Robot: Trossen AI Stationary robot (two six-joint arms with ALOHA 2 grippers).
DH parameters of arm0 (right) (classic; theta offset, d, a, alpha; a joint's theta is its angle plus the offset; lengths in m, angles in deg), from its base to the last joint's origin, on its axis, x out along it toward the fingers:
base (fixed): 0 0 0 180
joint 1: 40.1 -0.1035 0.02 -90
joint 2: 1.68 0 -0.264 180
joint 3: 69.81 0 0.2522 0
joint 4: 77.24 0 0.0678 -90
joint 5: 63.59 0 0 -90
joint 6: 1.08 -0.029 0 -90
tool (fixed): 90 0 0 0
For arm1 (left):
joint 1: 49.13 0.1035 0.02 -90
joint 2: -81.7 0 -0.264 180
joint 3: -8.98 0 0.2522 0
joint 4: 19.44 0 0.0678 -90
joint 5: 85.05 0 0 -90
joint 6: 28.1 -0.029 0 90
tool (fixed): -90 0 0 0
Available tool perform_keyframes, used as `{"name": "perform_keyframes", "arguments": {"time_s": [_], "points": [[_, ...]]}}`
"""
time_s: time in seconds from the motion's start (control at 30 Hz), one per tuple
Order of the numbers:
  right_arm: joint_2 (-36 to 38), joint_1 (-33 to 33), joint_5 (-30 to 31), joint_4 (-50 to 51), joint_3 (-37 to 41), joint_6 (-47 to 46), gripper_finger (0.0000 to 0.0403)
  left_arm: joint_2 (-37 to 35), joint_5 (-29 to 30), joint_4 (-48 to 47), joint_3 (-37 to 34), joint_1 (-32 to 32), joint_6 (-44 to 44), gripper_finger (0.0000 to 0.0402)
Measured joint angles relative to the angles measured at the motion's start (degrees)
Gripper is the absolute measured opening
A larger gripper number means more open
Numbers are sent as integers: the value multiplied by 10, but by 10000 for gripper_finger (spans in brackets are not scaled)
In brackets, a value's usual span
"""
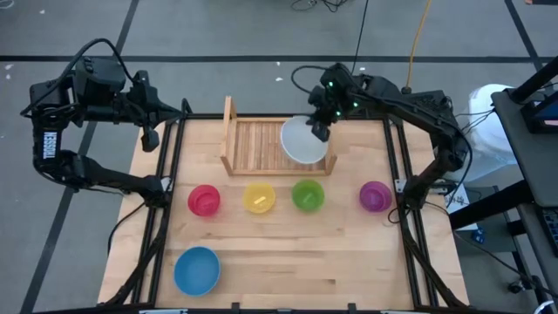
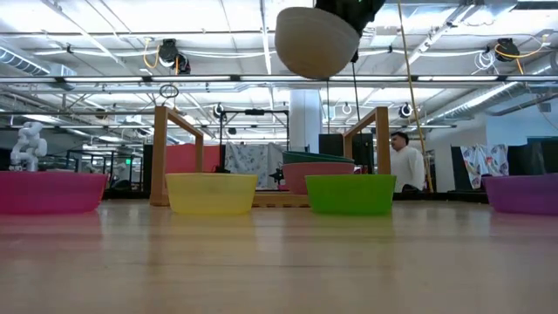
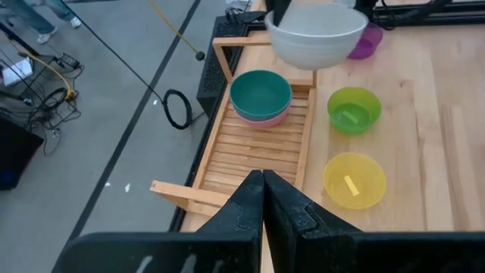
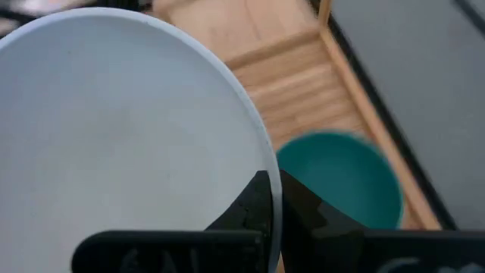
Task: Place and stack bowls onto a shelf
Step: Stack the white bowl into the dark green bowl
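A white bowl (image 1: 303,142) hangs high over the right end of the wooden shelf (image 1: 255,144), with my right gripper (image 1: 319,129) shut on it. Under it a teal bowl (image 3: 260,91) sits nested in a pink bowl (image 3: 265,119) on the shelf's slats; the white bowl hides this stack in the high view. Deep pink (image 1: 204,200), yellow (image 1: 259,197), green (image 1: 307,194) and purple (image 1: 375,195) bowls stand in a row on the table, and a blue bowl (image 1: 197,270) stands near the front left. My left gripper (image 3: 263,199) waits shut, raised over the table's far left corner. My right gripper pinches the white bowl's rim (image 4: 267,163) on the bowl's far right side, one finger inside the bowl and one outside. The fingers slant down from the table's far right. The bowl (image 2: 316,39) is lifted clear, mouth up, well above the shelf's uprights.
The shelf's two upright boards (image 2: 160,153) (image 2: 381,139) stand at its ends; its left half (image 3: 250,155) shows bare slats. Black frame rails (image 1: 171,166) run along the table's sides. A person (image 2: 406,166) stands in the room behind.
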Motion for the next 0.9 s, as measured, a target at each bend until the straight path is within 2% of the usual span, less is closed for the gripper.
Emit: {"name": "perform_keyframes", "arguments": {"time_s": [0.2, 0.47, 0.9], "points": [[-39, 57, -35, -18, 0, 55, 0, 1, 1, 0, 0, 0, 25, 8], [-104, 113, -36, -41, 1, 114, 0, 1, 3, 0, 0, 0, 51, 8], [-182, 145, -36, -41, 1, 172, 0, 1, 4, 0, 0, 0, 57, 8]]}}
